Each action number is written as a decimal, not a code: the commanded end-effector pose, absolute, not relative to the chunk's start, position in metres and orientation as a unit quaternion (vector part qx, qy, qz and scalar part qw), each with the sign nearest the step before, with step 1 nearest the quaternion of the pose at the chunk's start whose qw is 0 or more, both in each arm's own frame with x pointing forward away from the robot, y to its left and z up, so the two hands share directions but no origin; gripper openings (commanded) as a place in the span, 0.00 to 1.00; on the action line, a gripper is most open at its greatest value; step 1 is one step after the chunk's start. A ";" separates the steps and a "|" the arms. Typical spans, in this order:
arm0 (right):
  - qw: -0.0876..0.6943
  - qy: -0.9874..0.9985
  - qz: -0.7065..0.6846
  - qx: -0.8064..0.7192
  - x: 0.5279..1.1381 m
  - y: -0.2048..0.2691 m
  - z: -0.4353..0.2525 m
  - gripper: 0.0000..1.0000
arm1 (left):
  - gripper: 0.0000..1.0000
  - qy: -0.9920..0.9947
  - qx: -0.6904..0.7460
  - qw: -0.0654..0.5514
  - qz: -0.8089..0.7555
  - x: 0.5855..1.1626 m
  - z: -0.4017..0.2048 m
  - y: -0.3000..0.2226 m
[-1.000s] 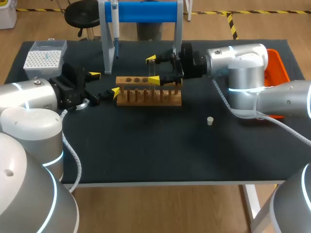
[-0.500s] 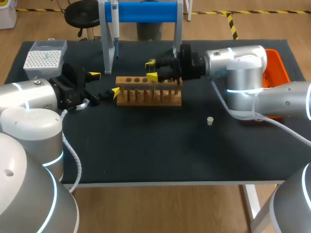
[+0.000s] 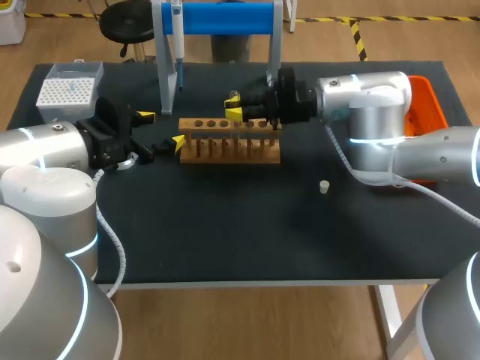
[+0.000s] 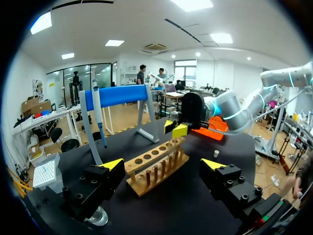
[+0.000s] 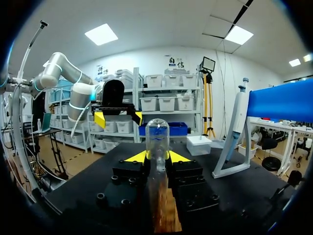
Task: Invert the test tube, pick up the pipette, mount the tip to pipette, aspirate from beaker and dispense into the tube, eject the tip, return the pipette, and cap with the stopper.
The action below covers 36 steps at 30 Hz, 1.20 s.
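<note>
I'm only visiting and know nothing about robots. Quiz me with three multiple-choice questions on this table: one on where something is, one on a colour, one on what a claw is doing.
1. Where is the small pale stopper?
A) held in a claw
B) lying loose on the black table
C) hanging on the stand

2. What colour is the horizontal bar of the stand that holds the slim pipette?
A) blue
B) red
C) green

3. What is the right claw doing?
A) open and empty
B) gripping the pipette
C) shut on a clear glass test tube

Answers: B, it lies alone on the table; A, the bar is bright blue; C, both fingers press the tube from two sides.
</note>
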State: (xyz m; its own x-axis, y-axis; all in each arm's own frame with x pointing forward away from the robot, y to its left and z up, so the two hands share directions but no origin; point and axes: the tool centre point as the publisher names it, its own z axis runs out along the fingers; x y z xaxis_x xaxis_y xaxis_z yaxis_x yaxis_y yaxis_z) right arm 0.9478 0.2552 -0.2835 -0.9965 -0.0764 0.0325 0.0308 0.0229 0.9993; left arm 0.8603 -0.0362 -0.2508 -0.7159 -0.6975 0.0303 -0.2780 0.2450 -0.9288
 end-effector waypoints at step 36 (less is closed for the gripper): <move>0.017 -0.715 -0.699 0.021 0.950 0.249 -0.238 0.00 | 1.00 0.762 -0.319 0.201 -0.527 0.860 -0.253 -0.036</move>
State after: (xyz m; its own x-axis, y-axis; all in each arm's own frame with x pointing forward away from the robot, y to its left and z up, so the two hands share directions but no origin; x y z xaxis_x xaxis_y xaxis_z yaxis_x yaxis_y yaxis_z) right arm 0.9549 0.2536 -0.2449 -0.9981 -0.0620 -0.0061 -0.0071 0.0153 0.9999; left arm 0.8603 -0.0362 -0.2508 -0.7159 -0.6975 0.0303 -0.2780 0.2450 -0.9288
